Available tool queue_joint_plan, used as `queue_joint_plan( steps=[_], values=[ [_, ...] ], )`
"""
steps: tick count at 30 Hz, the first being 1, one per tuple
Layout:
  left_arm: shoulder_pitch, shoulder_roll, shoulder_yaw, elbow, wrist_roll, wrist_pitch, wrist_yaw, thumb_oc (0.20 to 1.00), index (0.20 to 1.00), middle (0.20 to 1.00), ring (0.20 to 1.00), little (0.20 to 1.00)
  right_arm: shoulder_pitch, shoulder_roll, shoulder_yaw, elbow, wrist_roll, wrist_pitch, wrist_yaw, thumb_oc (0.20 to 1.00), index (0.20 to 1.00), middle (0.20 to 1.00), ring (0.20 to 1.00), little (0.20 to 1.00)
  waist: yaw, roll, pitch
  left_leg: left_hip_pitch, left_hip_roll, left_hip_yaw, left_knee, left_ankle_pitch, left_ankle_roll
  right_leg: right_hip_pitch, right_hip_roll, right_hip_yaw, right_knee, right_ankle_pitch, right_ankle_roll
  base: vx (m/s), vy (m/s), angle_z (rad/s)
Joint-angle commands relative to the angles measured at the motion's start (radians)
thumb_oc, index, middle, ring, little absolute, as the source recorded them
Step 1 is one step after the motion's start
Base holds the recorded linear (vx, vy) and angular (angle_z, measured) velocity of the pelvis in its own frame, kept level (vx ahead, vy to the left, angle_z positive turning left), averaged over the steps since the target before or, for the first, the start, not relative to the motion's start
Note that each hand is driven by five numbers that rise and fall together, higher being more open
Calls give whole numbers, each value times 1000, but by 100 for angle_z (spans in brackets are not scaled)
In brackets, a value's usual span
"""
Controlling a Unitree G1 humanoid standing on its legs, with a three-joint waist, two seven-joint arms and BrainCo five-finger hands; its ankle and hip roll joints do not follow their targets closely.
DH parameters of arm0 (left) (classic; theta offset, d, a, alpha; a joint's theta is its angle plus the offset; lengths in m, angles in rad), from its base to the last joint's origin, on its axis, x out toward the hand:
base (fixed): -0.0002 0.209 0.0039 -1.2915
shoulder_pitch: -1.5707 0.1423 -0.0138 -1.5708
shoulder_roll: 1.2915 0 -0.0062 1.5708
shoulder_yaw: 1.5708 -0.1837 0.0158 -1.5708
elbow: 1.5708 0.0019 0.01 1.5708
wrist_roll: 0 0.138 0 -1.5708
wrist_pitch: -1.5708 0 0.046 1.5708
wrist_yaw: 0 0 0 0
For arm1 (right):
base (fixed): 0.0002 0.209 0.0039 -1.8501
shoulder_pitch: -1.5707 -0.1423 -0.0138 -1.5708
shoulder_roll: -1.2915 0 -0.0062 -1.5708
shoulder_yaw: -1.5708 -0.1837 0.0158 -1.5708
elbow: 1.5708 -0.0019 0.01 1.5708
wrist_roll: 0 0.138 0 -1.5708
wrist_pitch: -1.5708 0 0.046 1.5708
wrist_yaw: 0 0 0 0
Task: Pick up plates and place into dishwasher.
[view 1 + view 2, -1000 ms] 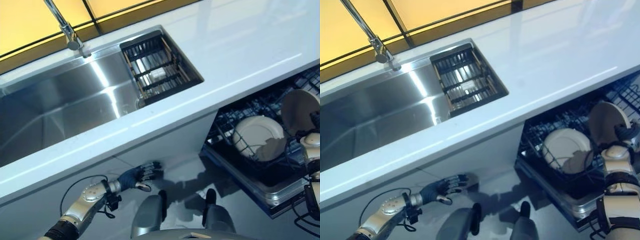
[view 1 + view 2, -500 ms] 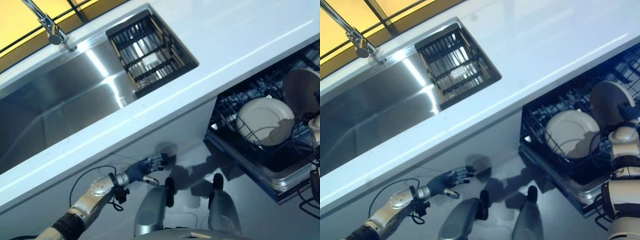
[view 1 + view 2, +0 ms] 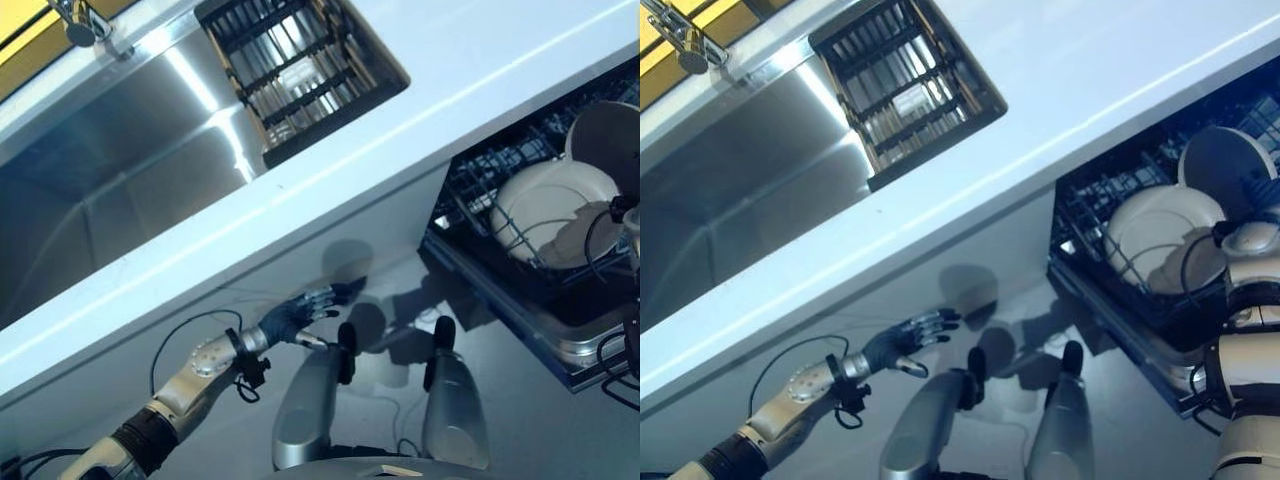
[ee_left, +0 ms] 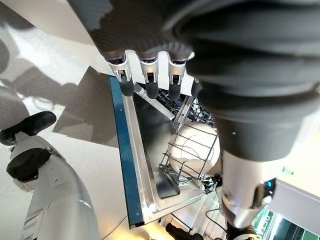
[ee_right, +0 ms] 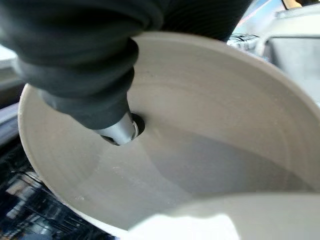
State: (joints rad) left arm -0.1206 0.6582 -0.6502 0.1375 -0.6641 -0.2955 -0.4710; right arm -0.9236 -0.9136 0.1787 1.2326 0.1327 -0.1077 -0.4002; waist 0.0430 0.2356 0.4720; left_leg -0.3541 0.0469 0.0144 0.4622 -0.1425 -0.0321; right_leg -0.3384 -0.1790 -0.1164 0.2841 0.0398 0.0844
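Since the earlier frame the camera and both hands had shifted. Right hand (image 5: 100, 75) pressed its thumb on a grey plate (image 5: 210, 130), upright in the dishwasher rack (image 3: 1090, 230) beside a white plate (image 3: 1155, 235). Left hand (image 3: 902, 342) hung low, fingers relaxed apart.

silver-grey jointed arms end in hands under dark ribbed covers. the left hand (image 3: 296, 316) has silver fingers (image 4: 147, 67) with dark tips. the right hand (image 5: 85, 55) shows its dark ribbed cover and a silver stub.
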Motion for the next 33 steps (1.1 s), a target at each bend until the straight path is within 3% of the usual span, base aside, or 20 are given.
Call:
queue_joint_plan(
  steps=[1,2,3,4,10,18,24,27,29,33],
  values=[
    [40,26,-6,-89,-26,-52,22,1000,1000,1000,1000,1000,-56,-17,51,-6,61,-5,8,200,200,200,200,200,9,-14,-27,-87,65,-54,-63,94,-50,6,-15,-20,75,-112,0,0,0,0],
    [36,27,-7,-88,-22,-53,28,1000,1000,1000,1000,1000,-60,-16,50,-2,67,-3,5,203,203,203,203,203,11,-15,-27,-87,63,-56,-69,96,-48,6,-14,-19,73,-113,-1,0,0,0],
    [33,28,-8,-86,-24,-52,31,1000,1000,1000,1000,1000,-66,-17,49,4,75,-1,-2,636,636,636,636,636,12,-16,-27,-85,62,-57,-73,97,-46,5,-14,-21,75,-113,-1,0,0,0],
    [33,30,-9,-85,-26,-54,32,1000,1000,1000,1000,1000,-66,-16,46,7,86,-1,-2,1000,1000,1000,1000,1000,14,-17,-27,-84,60,-56,-75,98,-45,5,-15,-22,77,-114,-1,0,0,0],
    [43,30,1,-85,-31,-49,25,1000,1000,1000,1000,1000,-51,-19,18,-2,109,-8,-28,1000,1000,1000,1000,1000,14,-22,-33,-73,59,-47,-80,98,-42,17,-16,-26,75,-115,-3,0,0,0],
    [63,30,29,-87,-34,-46,19,1000,1000,1000,1000,1000,-10,-29,-54,-88,224,-105,-99,1000,1000,1000,1000,1000,4,-33,-37,-56,58,-35,-93,97,-39,34,-14,-25,63,-112,-1,0,0,0],
    [114,-7,62,-61,-32,-61,6,1000,1000,1000,1000,1000,82,0,-191,-238,415,-196,-108,1000,1000,1000,1000,1000,-22,-57,-36,-58,57,-23,2,41,-39,46,-10,-3,69,-106,-12,35,37,-5],
    [128,-26,61,-48,-28,-60,13,1000,1000,1000,1000,1000,143,22,-283,-257,530,-198,-104,1000,1000,1000,1000,1000,-29,-70,-41,-67,57,-19,68,2,-36,49,-7,12,93,-113,-17,59,-6,-9],
    [129,-33,47,-37,-19,-65,23,1000,1000,1000,1000,1000,173,36,-324,-234,524,-190,-105,1000,1000,1000,1000,1000,-28,-76,-43,-80,56,-20,107,-18,-32,49,-5,17,111,-118,-22,51,-44,-2],
    [130,-36,20,-15,-23,-66,39,1000,1000,1000,1000,1000,190,51,-359,-170,569,-200,-184,1000,1000,1000,1000,1000,-24,-77,-47,-82,62,-23,127,-27,-28,54,-1,24,127,-123,-22,53,-36,-10]
  ],
)
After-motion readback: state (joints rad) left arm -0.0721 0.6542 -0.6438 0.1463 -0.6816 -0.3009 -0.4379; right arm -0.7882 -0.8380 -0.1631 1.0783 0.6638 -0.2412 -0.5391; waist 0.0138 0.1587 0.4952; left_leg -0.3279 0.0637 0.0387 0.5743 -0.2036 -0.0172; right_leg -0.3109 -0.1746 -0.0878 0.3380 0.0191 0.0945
